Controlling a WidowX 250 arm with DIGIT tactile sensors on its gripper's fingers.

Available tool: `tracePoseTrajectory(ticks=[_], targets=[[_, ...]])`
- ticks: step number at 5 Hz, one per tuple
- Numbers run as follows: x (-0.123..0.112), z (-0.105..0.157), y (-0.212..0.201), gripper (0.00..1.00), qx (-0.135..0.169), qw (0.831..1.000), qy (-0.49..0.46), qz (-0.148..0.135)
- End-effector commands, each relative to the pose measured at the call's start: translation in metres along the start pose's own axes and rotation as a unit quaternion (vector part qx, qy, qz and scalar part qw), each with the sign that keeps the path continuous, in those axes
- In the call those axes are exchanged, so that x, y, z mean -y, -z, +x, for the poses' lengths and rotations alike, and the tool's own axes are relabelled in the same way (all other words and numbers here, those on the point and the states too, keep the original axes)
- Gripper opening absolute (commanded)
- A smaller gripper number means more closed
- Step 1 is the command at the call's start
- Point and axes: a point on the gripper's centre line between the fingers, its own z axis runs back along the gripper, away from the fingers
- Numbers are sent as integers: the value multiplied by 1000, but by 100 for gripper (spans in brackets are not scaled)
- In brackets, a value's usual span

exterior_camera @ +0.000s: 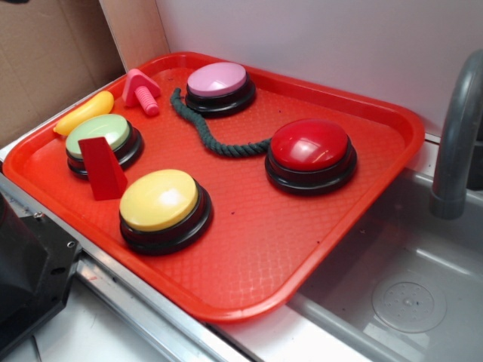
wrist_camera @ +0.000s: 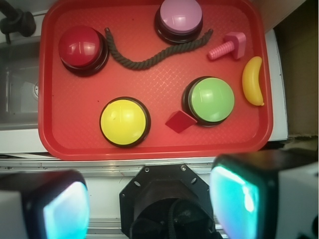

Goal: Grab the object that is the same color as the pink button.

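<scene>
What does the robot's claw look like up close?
In the wrist view, the gripper shows two chunky fingers at the bottom, blurred by closeness. Each looks pale grey to white with a dark edge and a glossy teal-tinted inner face. Between them sits a black angular mount with small screws and a dark cable.

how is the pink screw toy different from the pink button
The screw toy is slimmer than the pink button. The toy lies on its side, a ribbed shaft with a triangular head; the button is a round dome sitting upright on a black base. The toy's pink is deeper, the button's paler. Both rest on the red tray.
</scene>
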Motion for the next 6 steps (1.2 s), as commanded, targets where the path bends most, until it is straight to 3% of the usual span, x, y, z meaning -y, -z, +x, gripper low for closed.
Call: tracePoseTrajectory(ticks=[1, 3, 5, 6], targets=[[0, 0, 0, 100, 0, 1000, 0, 0], [-21, 34, 29, 100, 22, 991, -134, 9], [-79, 75, 80, 100, 84, 939, -331, 27], [-112, 90, 107, 100, 97, 905, -412, 35]])
